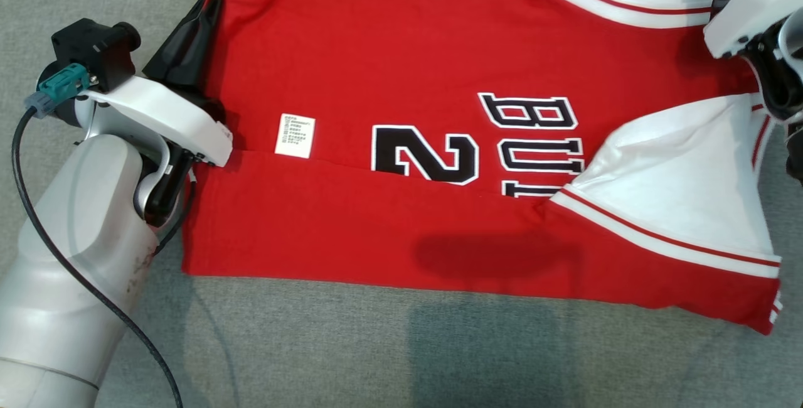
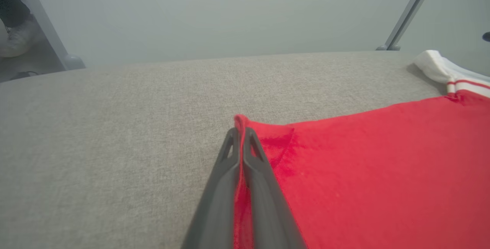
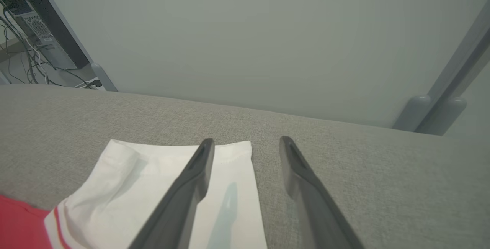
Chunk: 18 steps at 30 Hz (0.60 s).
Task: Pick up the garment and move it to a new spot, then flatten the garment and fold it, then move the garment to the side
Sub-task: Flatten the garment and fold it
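grey woven cloth covers the counter (image 1: 376, 358), and on it i see the red garment (image 1: 401, 238) spread flat, its near long edge folded up over the middle so the fold line cuts across the black number 2 (image 1: 426, 154) and the lettering beside it. on my right side the white near sleeve (image 1: 684, 176) with red stripes is folded across the body, and the white far sleeve (image 3: 172, 187) lies out at the far right corner. my left gripper (image 2: 240, 131) is pinched tight on the garment's far left hem corner, with a sliver of red cloth showing between its fingers. my right gripper (image 3: 245, 141) stands wide open with nothing in it, one finger over the far sleeve's cuff and the other over bare counter; i cannot tell whether they touch down. a small white label (image 1: 295, 135) lies on the red near the left edge.
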Available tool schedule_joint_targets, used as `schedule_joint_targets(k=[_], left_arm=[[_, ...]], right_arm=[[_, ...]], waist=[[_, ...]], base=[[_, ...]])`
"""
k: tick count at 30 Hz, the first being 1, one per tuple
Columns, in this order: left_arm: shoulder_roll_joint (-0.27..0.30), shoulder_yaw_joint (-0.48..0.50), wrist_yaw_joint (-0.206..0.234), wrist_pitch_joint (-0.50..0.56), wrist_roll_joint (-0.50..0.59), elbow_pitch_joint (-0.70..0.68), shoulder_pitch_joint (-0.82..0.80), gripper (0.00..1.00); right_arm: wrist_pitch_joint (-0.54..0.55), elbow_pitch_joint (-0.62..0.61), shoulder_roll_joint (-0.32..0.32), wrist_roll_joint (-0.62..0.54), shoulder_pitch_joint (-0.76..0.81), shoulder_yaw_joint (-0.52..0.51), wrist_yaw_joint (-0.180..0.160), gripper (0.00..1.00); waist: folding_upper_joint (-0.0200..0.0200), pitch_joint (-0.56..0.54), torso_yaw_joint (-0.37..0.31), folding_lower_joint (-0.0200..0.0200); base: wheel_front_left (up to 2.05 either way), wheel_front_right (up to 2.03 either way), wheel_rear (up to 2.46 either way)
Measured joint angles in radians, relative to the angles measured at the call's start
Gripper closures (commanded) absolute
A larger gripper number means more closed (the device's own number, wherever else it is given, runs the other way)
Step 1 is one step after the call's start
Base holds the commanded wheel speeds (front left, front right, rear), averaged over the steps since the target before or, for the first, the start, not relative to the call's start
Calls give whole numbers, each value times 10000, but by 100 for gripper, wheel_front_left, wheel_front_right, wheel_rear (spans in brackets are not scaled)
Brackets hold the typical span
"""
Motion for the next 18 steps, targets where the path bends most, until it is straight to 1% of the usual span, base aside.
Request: schedule_joint_targets(k=[1,4,5,6,7,8,9,12,18], left_arm=[[-38,2,0,0,12,-79,0,100],[-228,17,0,-2,27,-280,1,100],[-286,17,0,-2,29,-320,1,100],[-328,17,0,-6,52,-345,2,100],[-347,17,0,-12,88,-359,8,100],[-353,17,0,-12,115,-368,12,100],[-368,17,0,-12,117,-387,13,100],[-431,19,0,-13,136,-472,13,100],[-612,-119,0,-13,215,-619,-9,100]], right_arm=[[161,96,-17,174,-146,81,-2,17],[560,330,-284,435,-566,516,0,15],[585,343,-384,491,-669,656,0,12],[629,347,-500,562,-766,790,0,12],[685,382,-589,656,-855,890,0,7],[769,401,-669,690,-933,1037,0,7],[771,414,-759,723,-999,1181,0,4],[1032,606,-830,1057,-1289,1503,0,2],[1570,1051,-846,1453,-1870,2036,0,9]], waist=[[0,40,80,0],[0,139,283,0],[0,154,328,0],[0,156,365,0],[0,142,391,0],[0,124,411,0],[0,110,433,0],[0,130,487,0],[0,371,708,0]], base=[[0,0,0],[0,0,0],[0,0,0],[0,0,0],[0,0,0],[0,0,0],[0,0,0],[0,0,0],[0,0,0]])
